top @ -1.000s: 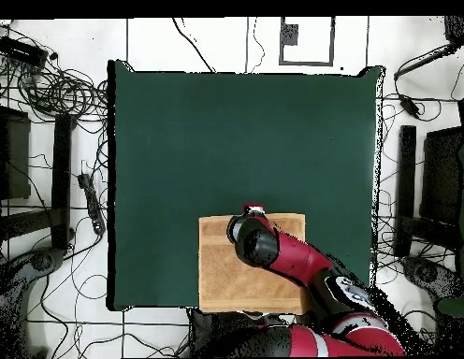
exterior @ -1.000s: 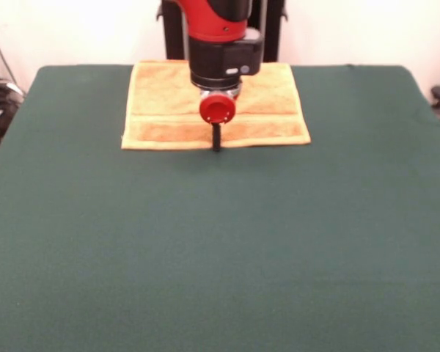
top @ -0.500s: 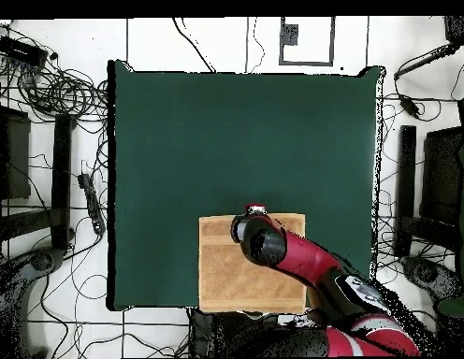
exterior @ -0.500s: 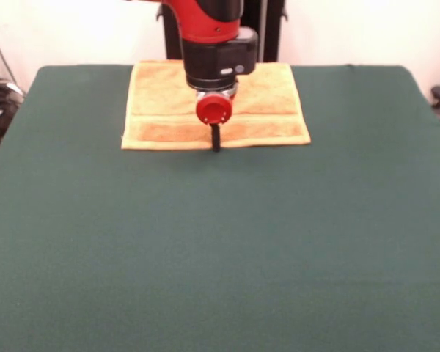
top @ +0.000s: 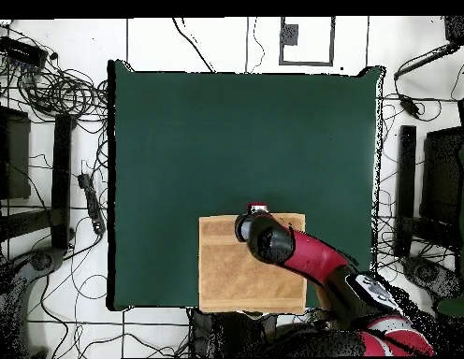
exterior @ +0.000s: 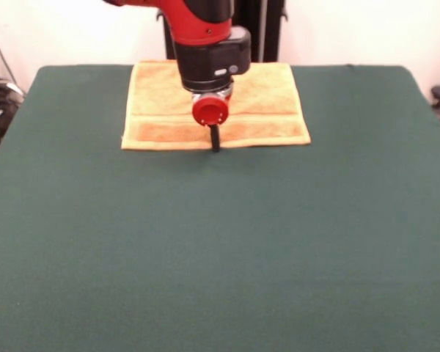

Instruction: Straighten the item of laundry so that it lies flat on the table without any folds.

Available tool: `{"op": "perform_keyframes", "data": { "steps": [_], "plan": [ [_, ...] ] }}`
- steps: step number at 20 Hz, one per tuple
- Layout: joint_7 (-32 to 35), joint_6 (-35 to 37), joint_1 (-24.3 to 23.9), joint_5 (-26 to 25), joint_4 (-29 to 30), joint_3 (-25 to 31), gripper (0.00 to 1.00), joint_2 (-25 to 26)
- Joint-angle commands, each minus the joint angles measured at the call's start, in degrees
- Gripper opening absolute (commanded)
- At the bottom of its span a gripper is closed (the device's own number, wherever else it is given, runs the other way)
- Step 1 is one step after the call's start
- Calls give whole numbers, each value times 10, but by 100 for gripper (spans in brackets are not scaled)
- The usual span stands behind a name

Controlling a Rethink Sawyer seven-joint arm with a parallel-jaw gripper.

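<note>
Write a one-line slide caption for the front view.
Red and black arm's gripper at the near edge of a small orange-yellow terry towel lying on a large dark green felt-covered table.

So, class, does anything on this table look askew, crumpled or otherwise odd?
Nothing stands out. The towel lies flat and square at the table's robot-side edge, with the tool down at its front hem.

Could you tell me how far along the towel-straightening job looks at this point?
The towel already lies spread and square on the table, near the robot's side. The claw sits at the towel's front edge; its grip cannot be judged. A band line crosses the towel; whether that is a fold is unclear.
</note>
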Motion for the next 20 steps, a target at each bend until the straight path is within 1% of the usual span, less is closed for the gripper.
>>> {"op": "perform_keyframes", "data": {
  "steps": [1,3,5,6,7,10,11,14,18,19,20],
  "plan": [
    [61,-129,30,81,-204,42,0,94],
    [80,-96,58,116,-210,2,0,93],
    [93,-79,83,142,-218,-33,0,97],
    [93,-80,86,146,-221,-38,0,100],
    [94,-94,73,141,-205,-21,0,97],
    [99,-78,75,168,-220,-28,0,107],
    [103,-63,83,185,-232,-43,0,114],
    [95,-44,79,200,-255,-46,0,122],
    [104,-10,100,230,-297,-91,0,143],
    [97,-10,89,231,-313,-92,0,159],
    [96,-10,88,233,-321,-95,0,164]
  ]
}}
